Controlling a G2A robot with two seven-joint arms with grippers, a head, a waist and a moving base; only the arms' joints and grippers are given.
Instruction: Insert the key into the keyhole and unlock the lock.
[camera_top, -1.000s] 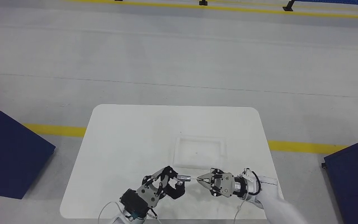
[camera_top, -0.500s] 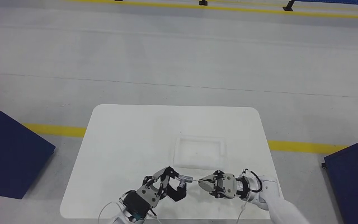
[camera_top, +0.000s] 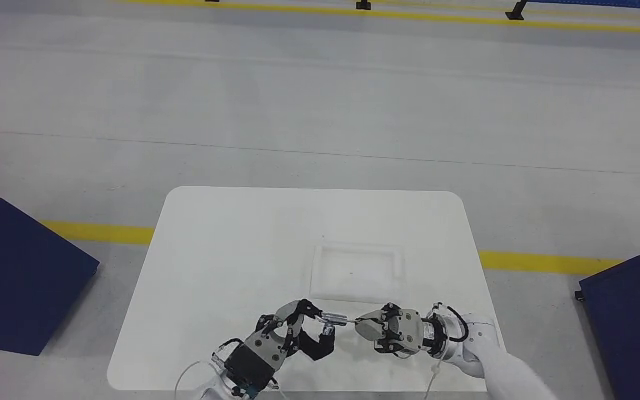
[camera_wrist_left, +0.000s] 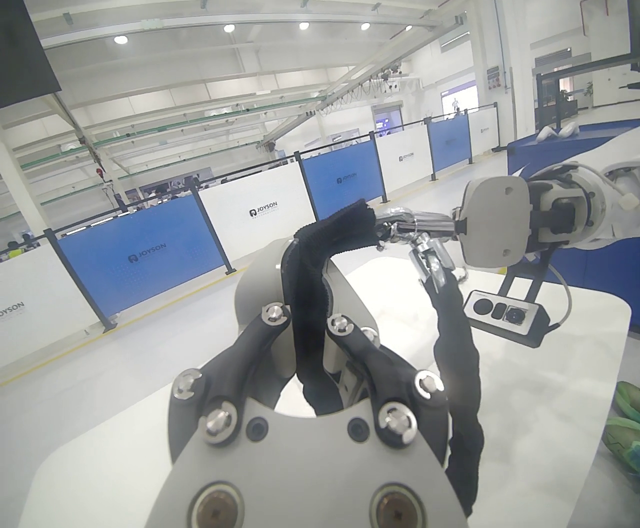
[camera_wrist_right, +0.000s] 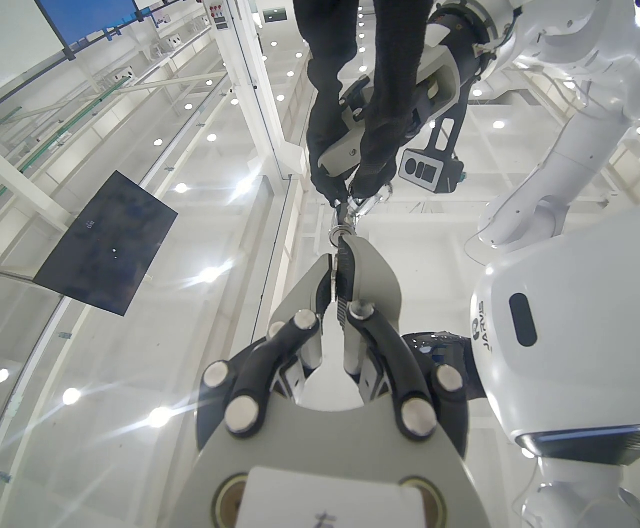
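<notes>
Bright, even light from above.
In the right wrist view the round white ceiling lamps (camera_wrist_right: 181, 188) throw star-shaped glare; straight lines bend near both wrist views' edges.

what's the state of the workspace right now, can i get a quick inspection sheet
surface: white table, rounded corners
job's things: black-sleeved chain lock held off the table; key tip at its keyhole, depth unclear
clutter: shallow white tray mid-table
grippers: left gripper shut on the chain lock; right gripper shut on the key
cables: thin grey cable by the right wrist camera
surroundings: blue and white barriers, yellow floor line
</notes>
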